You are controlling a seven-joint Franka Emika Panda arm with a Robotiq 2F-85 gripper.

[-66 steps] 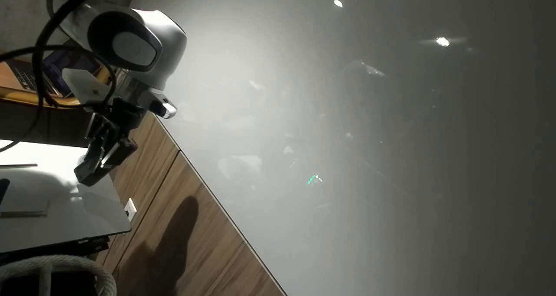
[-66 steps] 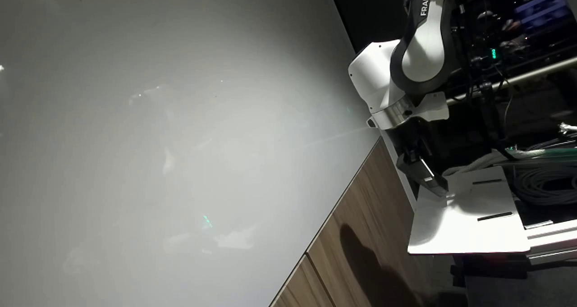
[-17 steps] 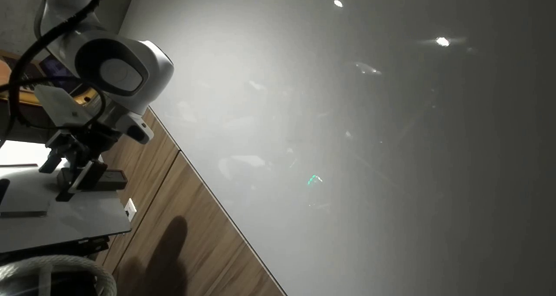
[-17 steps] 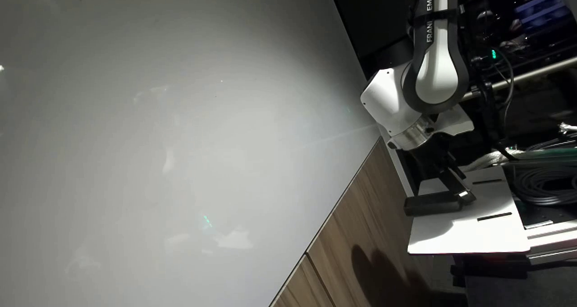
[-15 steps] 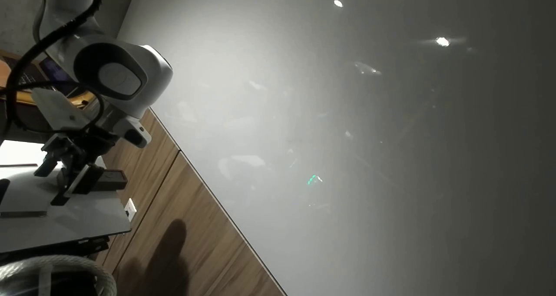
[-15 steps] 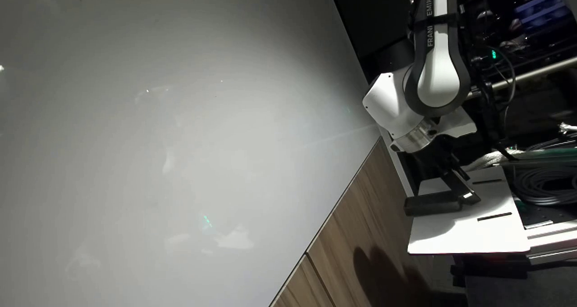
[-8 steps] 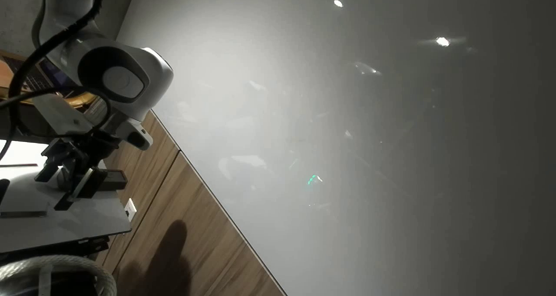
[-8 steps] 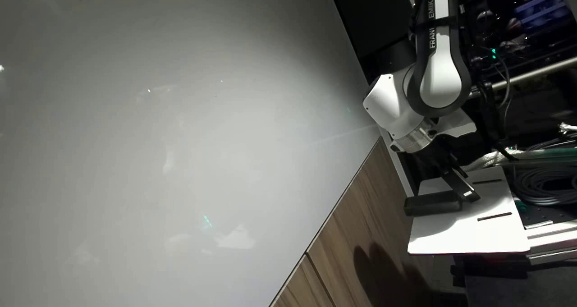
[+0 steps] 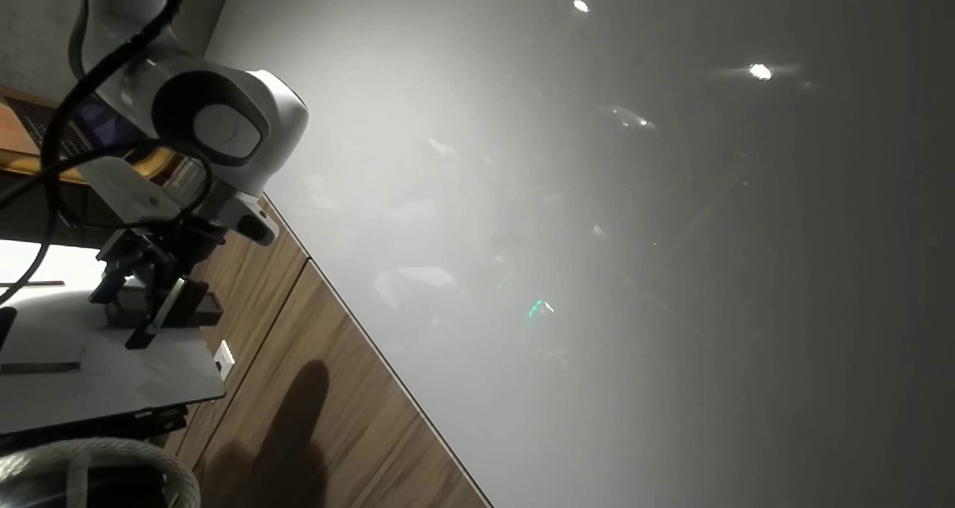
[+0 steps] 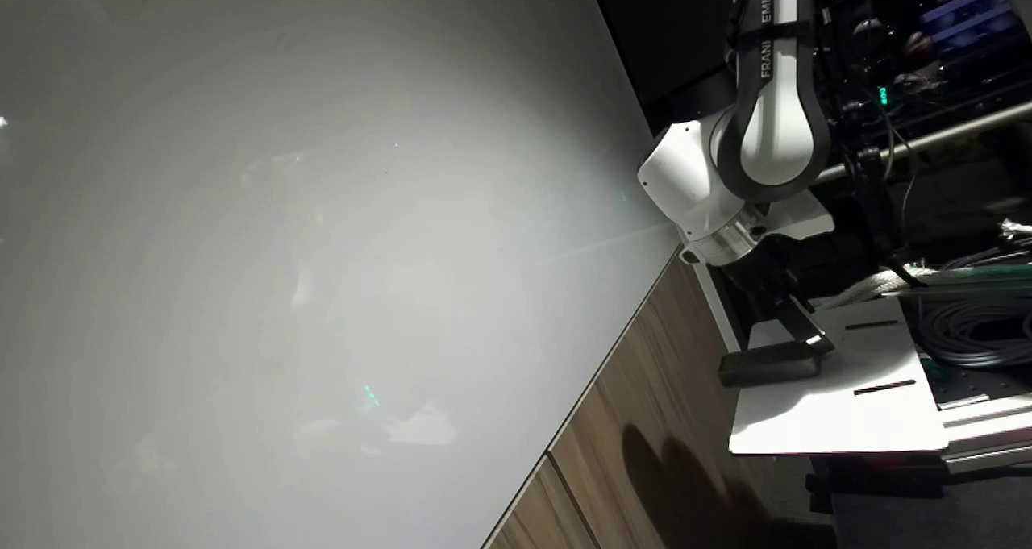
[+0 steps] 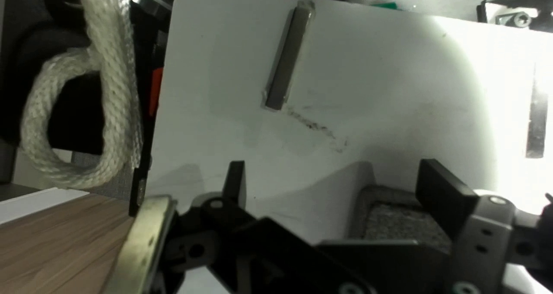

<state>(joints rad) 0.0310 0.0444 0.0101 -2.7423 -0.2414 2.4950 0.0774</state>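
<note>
My gripper [image 11: 332, 169] stands open in the wrist view, its dark fingers [image 11: 447, 199] wide apart with nothing gripped. Below it on the white plate [image 10: 855, 424] lies a dark grey block [image 11: 402, 218] with a rounded corner and a speckled inset face. In the wrist view the block sits toward the right-hand finger, which covers part of it; the gripper body hides its lower end. Both exterior views show the block [image 10: 766, 365] close to a fingertip. Whether they touch, I cannot tell. In an exterior view the gripper [image 9: 121, 318] partly covers the block [image 9: 205, 312].
A large glossy pale board [image 10: 363, 251] fills most of both exterior views, above wood panels [image 9: 358, 403]. The plate has narrow dark strips [image 11: 288, 58]. A white rope loop [image 11: 114, 95] hangs beside its edge. A laptop [image 9: 97, 124] and a white socket [image 9: 224, 359] also show.
Several seconds ago the gripper was higher, its jaws closer together, and no block lay on the plate. Over the last half second the open gripper moved slightly toward the board; the block shifted a little too.
</note>
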